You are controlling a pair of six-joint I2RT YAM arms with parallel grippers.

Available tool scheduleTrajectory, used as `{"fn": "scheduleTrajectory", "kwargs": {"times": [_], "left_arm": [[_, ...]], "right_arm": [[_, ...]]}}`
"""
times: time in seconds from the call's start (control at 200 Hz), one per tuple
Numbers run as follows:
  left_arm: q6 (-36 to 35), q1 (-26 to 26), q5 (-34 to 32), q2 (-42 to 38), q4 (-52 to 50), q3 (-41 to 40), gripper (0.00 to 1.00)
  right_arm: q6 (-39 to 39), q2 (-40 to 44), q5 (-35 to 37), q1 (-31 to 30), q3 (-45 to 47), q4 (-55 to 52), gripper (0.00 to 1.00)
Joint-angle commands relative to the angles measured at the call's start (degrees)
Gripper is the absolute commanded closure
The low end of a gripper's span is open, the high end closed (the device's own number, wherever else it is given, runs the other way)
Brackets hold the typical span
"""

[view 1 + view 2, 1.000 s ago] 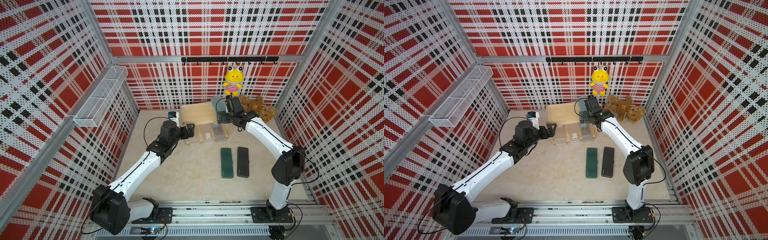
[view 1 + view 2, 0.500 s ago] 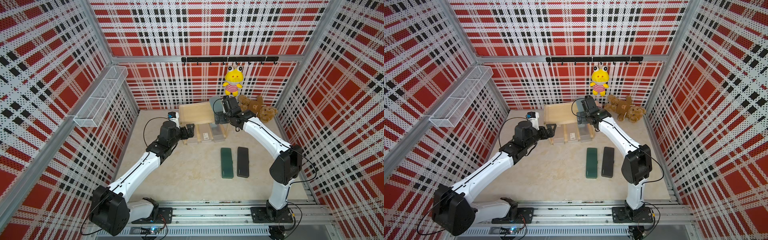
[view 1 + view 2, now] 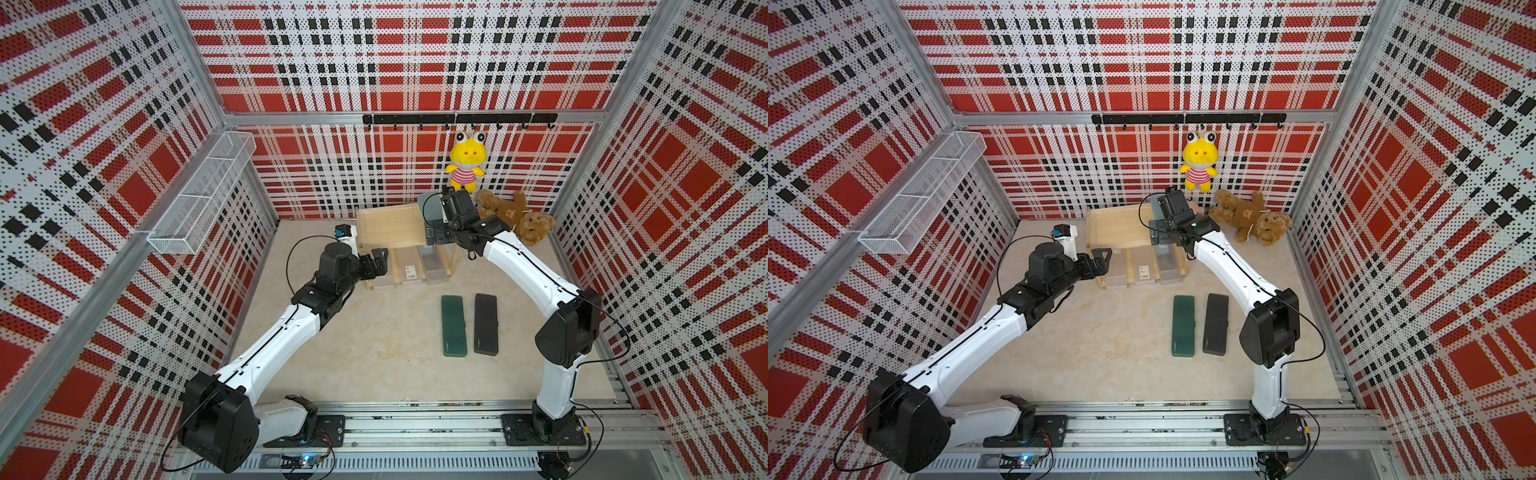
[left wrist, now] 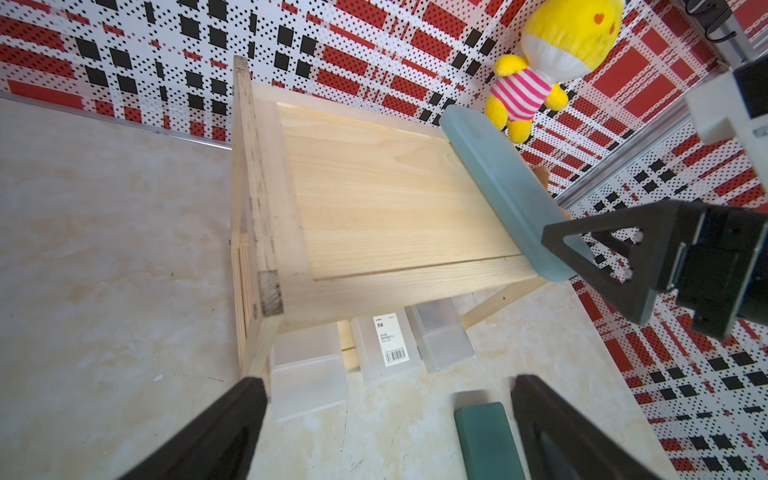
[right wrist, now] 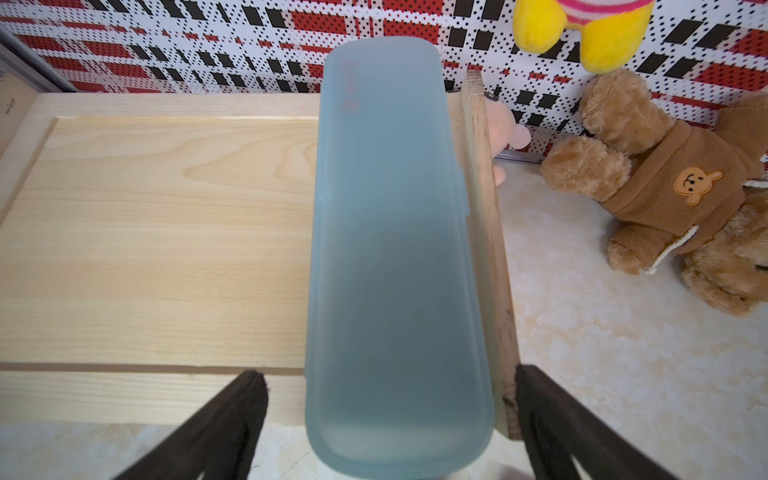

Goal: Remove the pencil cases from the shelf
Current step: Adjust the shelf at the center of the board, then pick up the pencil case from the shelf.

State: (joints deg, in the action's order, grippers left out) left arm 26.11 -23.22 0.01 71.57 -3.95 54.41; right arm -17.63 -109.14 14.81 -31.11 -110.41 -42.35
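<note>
Jaws of both grippers stand wide apart, and neither grips anything. From the left: a white wire basket (image 3: 203, 191) hangs on the side wall. The left gripper (image 3: 378, 262) is near the left front corner of the shelf (image 3: 388, 228), a two-tier rack of pale wood. In the left wrist view its fingers (image 4: 216, 432) frame the near ends of the cases below. Three frosted pencil cases (image 4: 307, 374) lie side by side on the lower board, and their near ends jut past its front edge. The middle one carries a white barcode label (image 4: 390, 340) whose print is too small to read. The teal-blue case (image 5: 395, 249) lies along the right edge of the top board, against the side rim, with its near end overhanging the front. Whether it lies flat or leans on the rim cannot be told. A faint reddish mark at its far end is not legible. The right gripper (image 5: 386, 395) straddles this near end, with one finger (image 5: 245, 399) clear of the case over the board and the other outside the rim. On the tabletop (image 3: 374, 353), in front of the shelf and apart from it, the dark green case (image 3: 453, 326) and the black case (image 3: 485, 324) lie parallel, just beside each other. Each bears a small pale mark near its near end, unreadable. A yellow plush (image 3: 465, 162) in a striped shirt hangs on the back wall. A brown bear (image 3: 515, 216) lies to the right of the shelf, with a bear-face patch (image 5: 696, 185) on its shirt.
</note>
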Motion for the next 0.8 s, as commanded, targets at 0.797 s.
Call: {"fn": "scheduleTrajectory", "kwargs": {"times": [0.797], "left_arm": [[-0.62, 1.51, 1.2, -3.31, 0.21, -2.4, 0.01]], "right_arm": [[-1.57, -1.86, -0.17, -2.13, 1.36, -0.36, 0.0]]}}
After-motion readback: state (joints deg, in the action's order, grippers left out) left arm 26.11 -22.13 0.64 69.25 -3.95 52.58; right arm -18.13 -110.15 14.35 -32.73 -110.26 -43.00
